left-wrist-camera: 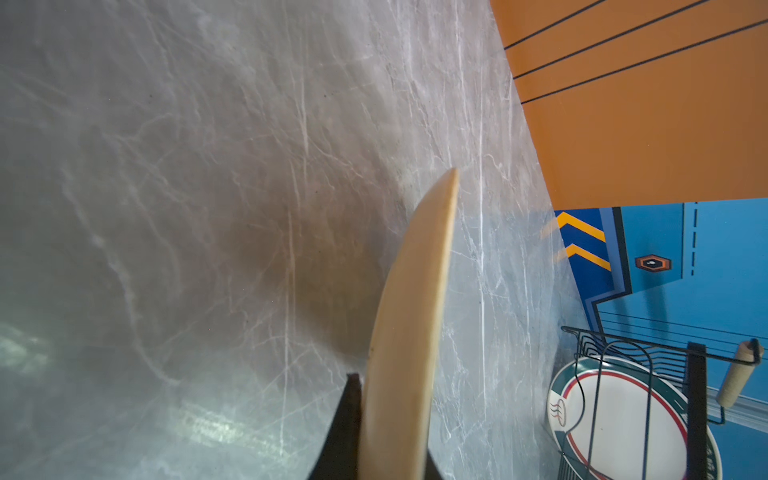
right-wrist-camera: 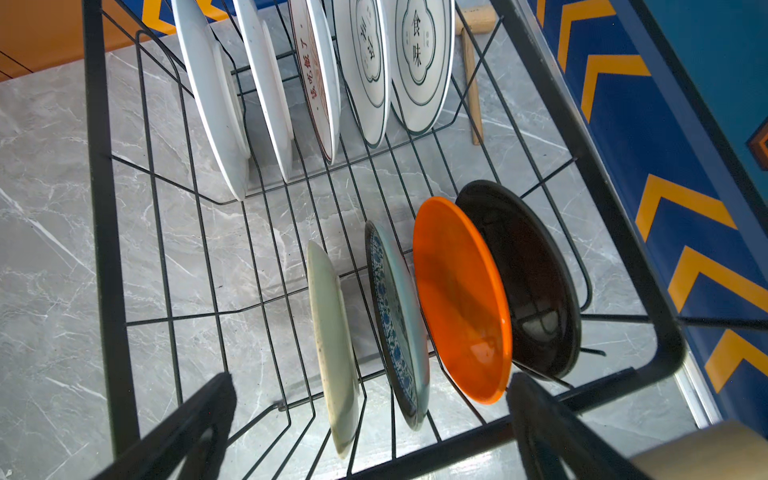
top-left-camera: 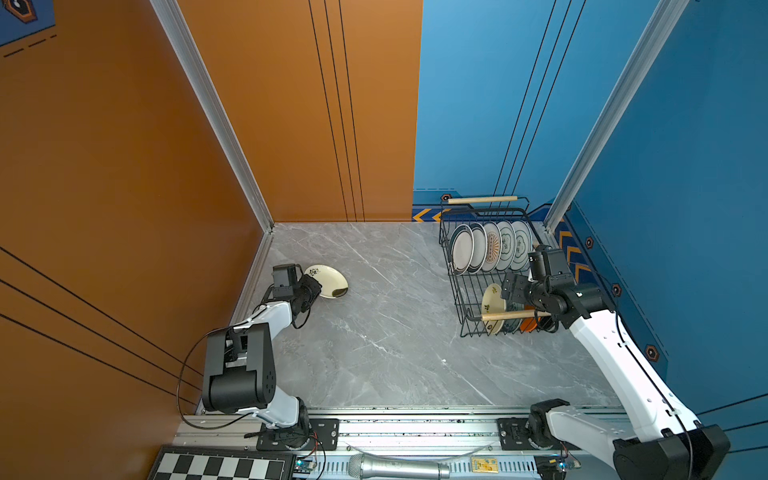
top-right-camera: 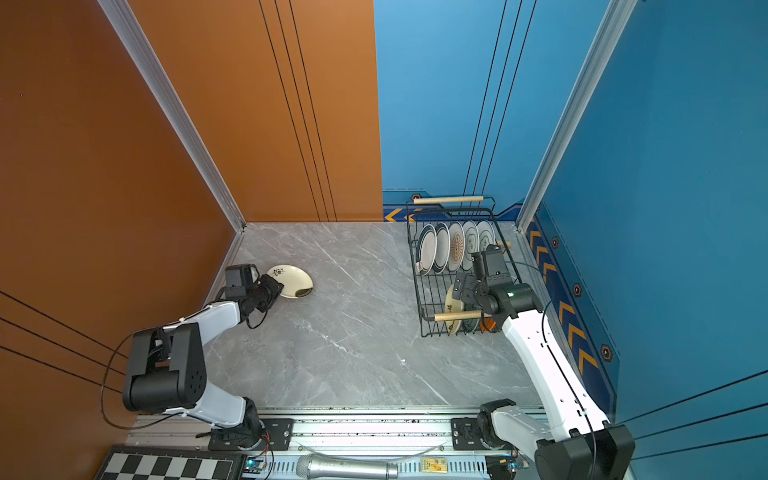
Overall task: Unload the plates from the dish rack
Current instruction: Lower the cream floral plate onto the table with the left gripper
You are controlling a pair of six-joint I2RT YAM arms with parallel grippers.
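Left gripper (top-left-camera: 312, 287): closest to its wrist lens, jaws pinched tight on the rim of the floral cream plate (left-wrist-camera: 409, 316). Holding it by the rim probably lets the plate be lowered flat.
Floral cream plate: well apart from the dish rack (right-wrist-camera: 96, 187), out over the marble tabletop (top-left-camera: 395, 332). It is tilted with its free edge low, and whether that edge touches the tabletop cannot be told. A drop spot this far from the rack likely keeps the other arm's working space free.
Right gripper (right-wrist-camera: 370, 380): jaws spread wide and empty, hovering over the rack's near row, apparently wide enough to straddle a rim.
Near row: racked cream plate (right-wrist-camera: 332, 345), blue-patterned plate (right-wrist-camera: 399, 324), orange plate (right-wrist-camera: 461, 299) and black plate (right-wrist-camera: 528, 270). All stand on edge in the wire slots, so their rims are up for pinching.
Far row: five larger white plates (top-left-camera: 492, 246), upright at the rack's far end.
Progress: judged early, with nine plates left in the rack.
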